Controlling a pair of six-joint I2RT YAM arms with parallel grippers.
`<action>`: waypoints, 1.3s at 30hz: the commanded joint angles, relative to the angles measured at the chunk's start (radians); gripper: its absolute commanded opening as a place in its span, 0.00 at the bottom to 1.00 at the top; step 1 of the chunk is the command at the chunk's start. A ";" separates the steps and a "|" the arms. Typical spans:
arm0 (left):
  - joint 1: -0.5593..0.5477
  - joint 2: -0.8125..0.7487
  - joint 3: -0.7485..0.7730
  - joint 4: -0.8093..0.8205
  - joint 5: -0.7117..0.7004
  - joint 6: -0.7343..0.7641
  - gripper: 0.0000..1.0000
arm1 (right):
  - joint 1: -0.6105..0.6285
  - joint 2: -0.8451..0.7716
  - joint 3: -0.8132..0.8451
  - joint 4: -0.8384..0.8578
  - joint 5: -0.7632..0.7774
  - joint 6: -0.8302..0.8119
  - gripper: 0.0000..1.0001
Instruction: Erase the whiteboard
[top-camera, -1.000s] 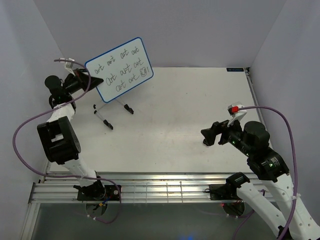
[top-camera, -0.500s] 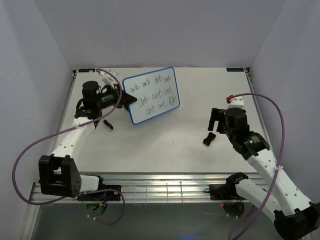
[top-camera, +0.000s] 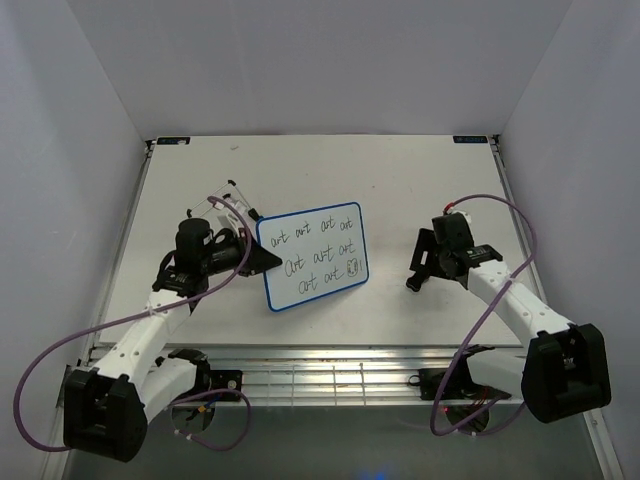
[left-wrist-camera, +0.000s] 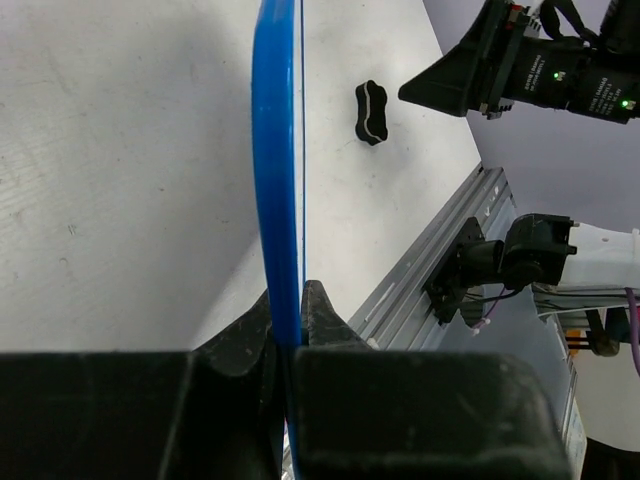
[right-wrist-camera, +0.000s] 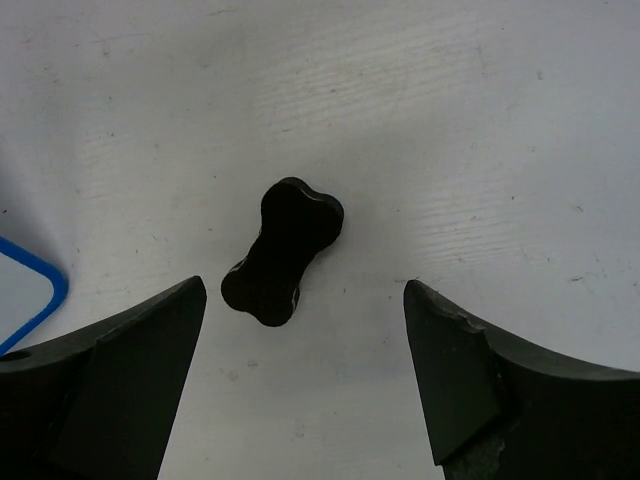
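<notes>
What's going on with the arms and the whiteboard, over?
Left gripper shut on whiteboard edge. Right gripper open over black eraser, not gripping it. Writing not yet erased. Nothing blocking eraser.

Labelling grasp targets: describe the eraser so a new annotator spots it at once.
On the white table, look right of the blue-rimmed whiteboard, directly beneath the open right gripper. The eraser lies there: a small black block, pinched at the waist like a bone, touching nothing else.

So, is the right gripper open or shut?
Open: the right gripper shows fingers wide apart in its wrist view, the black eraser untouched between them.
</notes>
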 joint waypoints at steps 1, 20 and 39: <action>0.003 -0.080 -0.022 0.040 0.000 0.017 0.00 | -0.003 0.038 -0.025 0.119 -0.005 0.077 0.84; -0.020 -0.137 -0.032 -0.034 0.069 0.083 0.00 | 0.037 0.127 -0.112 0.288 0.098 0.192 0.62; -0.072 -0.132 -0.025 -0.058 0.069 0.111 0.00 | 0.063 0.158 -0.154 0.311 0.114 0.250 0.49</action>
